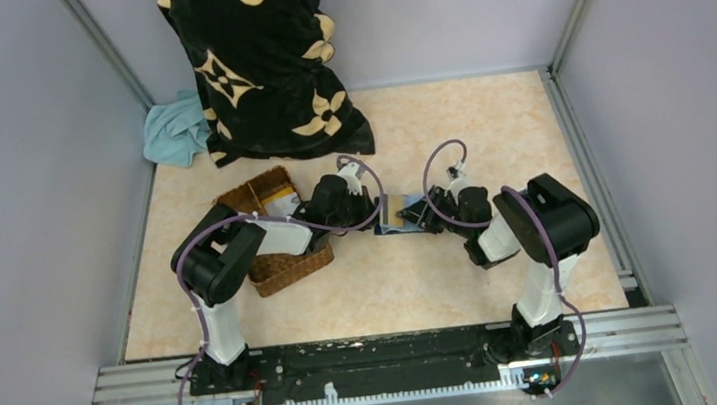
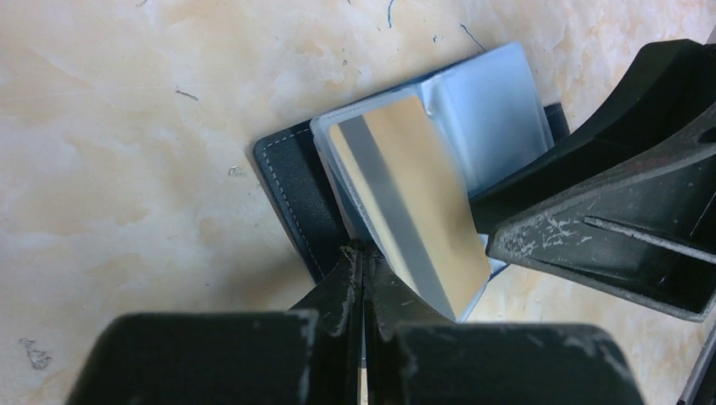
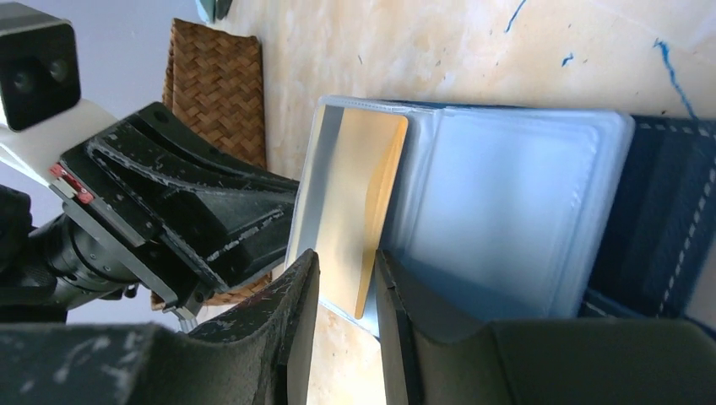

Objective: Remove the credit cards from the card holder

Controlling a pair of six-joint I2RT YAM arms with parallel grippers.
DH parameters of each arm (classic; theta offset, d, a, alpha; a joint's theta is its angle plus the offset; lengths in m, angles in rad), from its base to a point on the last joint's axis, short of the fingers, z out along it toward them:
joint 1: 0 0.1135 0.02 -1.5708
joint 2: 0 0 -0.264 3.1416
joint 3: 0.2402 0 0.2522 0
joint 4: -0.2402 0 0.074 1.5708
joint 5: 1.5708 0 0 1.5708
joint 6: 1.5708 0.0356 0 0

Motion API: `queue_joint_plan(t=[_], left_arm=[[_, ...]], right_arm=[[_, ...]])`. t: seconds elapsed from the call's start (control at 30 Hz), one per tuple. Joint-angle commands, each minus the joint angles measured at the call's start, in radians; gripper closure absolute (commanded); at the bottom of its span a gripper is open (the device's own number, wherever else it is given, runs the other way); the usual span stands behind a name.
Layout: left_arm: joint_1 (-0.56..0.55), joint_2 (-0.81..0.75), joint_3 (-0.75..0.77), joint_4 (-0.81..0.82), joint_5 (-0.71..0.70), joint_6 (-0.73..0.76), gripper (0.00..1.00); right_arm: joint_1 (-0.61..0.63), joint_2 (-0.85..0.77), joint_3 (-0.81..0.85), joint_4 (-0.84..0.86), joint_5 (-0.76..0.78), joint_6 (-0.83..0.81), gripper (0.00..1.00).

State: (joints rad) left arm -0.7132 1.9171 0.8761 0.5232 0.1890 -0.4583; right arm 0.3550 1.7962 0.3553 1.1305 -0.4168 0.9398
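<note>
Both end effectors meet at the card holder (image 2: 291, 190): left (image 2: 363, 253) closed, right (image 3: 344, 278) part open beside a credit card (image 3: 350, 211).

Card holder (image 2: 291, 181): open on marble table (image 2: 127, 169), pale sleeves up.
Card (image 2: 414, 211): gold, grey stripe, tilted above sleeves.
Left gripper (image 2: 364, 261): closed at holder's edge.
Right gripper (image 2: 608, 211): beside card.

A lab test cell: plain walls (image 1: 20, 178) and aluminium framing (image 1: 391, 355) around the table (image 1: 447, 123).
</note>
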Motion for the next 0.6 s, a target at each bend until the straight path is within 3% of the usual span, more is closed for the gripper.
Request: queue_joint_plan(t=[0.0,0.33,0.57], left_arm=[[-0.036,0.046,-0.008,-0.117,0.059,0.001,1.0],[-0.035,0.035,-0.006,-0.136,0.029,0.013,1.0],[-0.035,-0.043,0.028,-0.314,-0.176,0.124,0.94]], right_arm=[[-0.007,-0.038,0.005,0.161,-0.031,0.032,0.69],[-0.007,-0.016,-0.012,0.169,-0.031,0.018,0.69],[-0.007,0.031,-0.029,0.221,-0.031,0.025,0.69]])
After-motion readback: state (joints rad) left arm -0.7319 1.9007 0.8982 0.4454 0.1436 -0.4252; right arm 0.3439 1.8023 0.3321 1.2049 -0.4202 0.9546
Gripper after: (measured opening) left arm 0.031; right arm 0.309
